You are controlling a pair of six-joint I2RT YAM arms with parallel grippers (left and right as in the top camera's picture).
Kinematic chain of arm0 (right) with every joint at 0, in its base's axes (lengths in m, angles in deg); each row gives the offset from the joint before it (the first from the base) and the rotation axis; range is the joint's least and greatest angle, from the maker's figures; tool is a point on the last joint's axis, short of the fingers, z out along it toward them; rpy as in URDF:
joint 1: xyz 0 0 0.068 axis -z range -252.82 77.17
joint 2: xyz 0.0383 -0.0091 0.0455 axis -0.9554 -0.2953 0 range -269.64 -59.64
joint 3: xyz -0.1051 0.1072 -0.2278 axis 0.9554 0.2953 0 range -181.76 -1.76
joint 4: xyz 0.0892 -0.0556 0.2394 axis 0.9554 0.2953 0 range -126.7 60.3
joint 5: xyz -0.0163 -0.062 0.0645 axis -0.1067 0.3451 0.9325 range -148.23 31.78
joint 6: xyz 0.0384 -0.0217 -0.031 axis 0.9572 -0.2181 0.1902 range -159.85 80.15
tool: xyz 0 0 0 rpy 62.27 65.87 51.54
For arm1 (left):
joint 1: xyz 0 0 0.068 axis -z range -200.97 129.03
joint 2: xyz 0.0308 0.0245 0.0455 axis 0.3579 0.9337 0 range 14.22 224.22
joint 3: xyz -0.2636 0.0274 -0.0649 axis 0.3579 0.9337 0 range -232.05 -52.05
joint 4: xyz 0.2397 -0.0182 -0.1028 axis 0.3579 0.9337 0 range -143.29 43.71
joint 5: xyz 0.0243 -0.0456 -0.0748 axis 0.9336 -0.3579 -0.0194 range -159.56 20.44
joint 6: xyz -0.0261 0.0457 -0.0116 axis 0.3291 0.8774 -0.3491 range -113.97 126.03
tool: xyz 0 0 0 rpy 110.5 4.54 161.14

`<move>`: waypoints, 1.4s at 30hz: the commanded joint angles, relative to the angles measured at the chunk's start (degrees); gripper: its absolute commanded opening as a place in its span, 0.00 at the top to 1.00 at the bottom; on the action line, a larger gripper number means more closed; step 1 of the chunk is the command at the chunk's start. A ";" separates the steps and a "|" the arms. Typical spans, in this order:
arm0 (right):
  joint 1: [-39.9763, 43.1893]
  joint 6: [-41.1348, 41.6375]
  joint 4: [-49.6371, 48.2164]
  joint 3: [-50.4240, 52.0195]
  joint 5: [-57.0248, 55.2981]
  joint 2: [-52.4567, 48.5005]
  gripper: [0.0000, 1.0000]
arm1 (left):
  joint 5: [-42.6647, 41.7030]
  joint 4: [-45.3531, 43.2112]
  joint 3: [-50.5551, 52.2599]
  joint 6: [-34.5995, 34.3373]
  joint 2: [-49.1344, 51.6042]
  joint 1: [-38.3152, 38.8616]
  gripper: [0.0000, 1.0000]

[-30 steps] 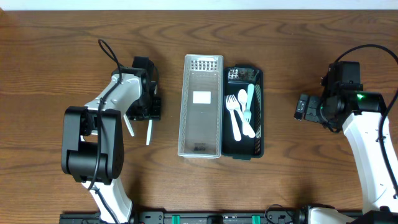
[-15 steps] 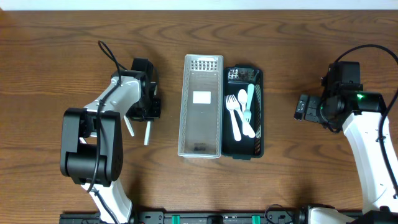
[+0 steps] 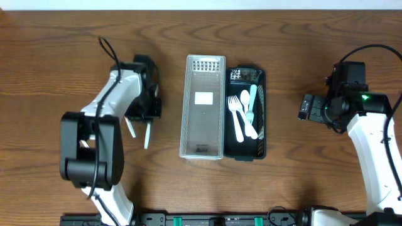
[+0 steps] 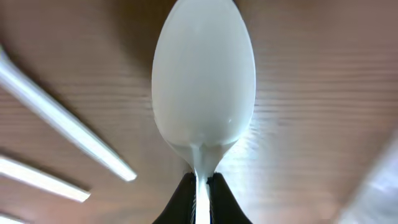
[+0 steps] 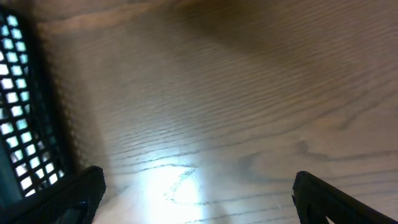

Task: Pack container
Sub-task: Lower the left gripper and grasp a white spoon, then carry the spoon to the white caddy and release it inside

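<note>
Loose cutlery: a white handle (image 3: 130, 127) lies on the worktop (image 3: 50, 63) in its left half, just nearward of the left arm's wrist. A second white handle (image 3: 147, 134) lies just beside it, toward the centre, a little further left than a second ago. Whether this second handle belongs to the gripped piece cannot be told.
Left tool (image 4: 200, 182): it stands between the worktop's left edge and the clear container. Its jaws, half open a second ago, are now fully closed on the thin neck of a white spoon.
Spoon (image 4: 204, 81): the bowl faces up and points away from the fingertips, low over the wood. The overhead view hides it beneath the tool. Whether it has left the worktop cannot be told.
Clear container (image 3: 203, 63): it stands at the worktop's centre with its long sides running from far edge to near edge. Nothing shows inside but a white label.
Black tray (image 3: 262, 94): it touches the clear container's right side and holds white forks, white spoons and one pale green piece.
Right tool (image 3: 303, 108): it is near the right edge, well apart from the tray, with jaws spread wide and holding nothing.
Meaning for the task: the grasp appears complete. The likely next step is to lift the spoon and carry it right to the clear container.
</note>
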 commanded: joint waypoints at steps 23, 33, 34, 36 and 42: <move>10.19 -0.44 0.35 0.26 5.88 -0.09 0.01 | -0.63 -7.48 -5.35 -10.05 -4.33 24.83 0.94; 10.19 -0.42 0.48 0.26 5.88 -0.09 0.01 | -0.42 -7.74 -5.88 -8.83 -1.46 24.59 0.69; 10.19 -0.42 0.50 0.26 5.88 -0.09 0.01 | -0.07 -7.56 -6.08 -8.63 -2.01 24.59 0.58; 10.19 -0.44 0.61 0.26 5.88 -0.09 0.01 | 1.68 -7.17 -6.56 -8.39 -3.87 24.50 0.45; 10.19 -0.44 0.63 0.26 5.88 -0.09 0.01 | 10.40 -3.63 -7.06 -6.56 -14.95 22.18 0.25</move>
